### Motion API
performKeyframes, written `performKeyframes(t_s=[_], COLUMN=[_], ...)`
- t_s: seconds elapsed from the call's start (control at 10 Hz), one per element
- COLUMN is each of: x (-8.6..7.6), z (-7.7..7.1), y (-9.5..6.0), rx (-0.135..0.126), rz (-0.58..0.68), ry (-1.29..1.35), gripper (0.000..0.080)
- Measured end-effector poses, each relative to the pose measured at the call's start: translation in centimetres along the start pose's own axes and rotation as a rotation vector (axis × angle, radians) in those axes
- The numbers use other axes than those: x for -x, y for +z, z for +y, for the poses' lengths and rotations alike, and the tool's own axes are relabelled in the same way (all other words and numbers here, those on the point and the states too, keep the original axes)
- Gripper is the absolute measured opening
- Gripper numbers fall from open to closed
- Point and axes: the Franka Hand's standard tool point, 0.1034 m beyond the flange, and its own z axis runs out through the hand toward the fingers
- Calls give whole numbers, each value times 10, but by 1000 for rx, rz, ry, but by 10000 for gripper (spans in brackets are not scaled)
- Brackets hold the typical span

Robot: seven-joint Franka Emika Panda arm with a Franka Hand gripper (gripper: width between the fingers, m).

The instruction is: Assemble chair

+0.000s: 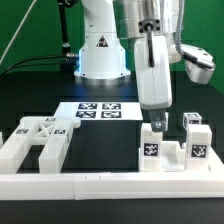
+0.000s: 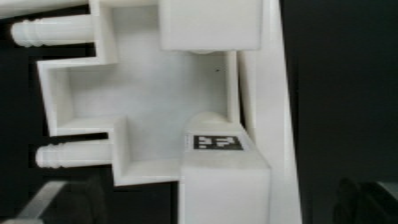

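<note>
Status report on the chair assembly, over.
Gripper open, holding nothing, low over the tagged chair pieces at the exterior view's right. H-shaped chair piece lies apart at its left, by the border rail. No obstruction seen.

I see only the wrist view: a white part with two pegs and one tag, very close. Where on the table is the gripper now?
Observer: The gripper hangs over the white parts at the exterior view's right, beside the border rail.
Operator: Are other chair parts there?
Observer: Yes, a wide white piece lies at the exterior view's left, apart from the arm.
Operator: What is between them?
Observer: The marker board lies flat behind the gap, in front of the robot's base.
</note>
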Motion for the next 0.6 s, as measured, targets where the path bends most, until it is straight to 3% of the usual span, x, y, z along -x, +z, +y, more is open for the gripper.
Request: performKeyframes(t_s=[0.3,0.5,0.6], x=[6,14,12], z=[10,8,9], y=[-8,-14,-13], rx=[-12,-58,-55], rz=[-4,24,27], ry=[-261,-601,-702], gripper=[649,649,649])
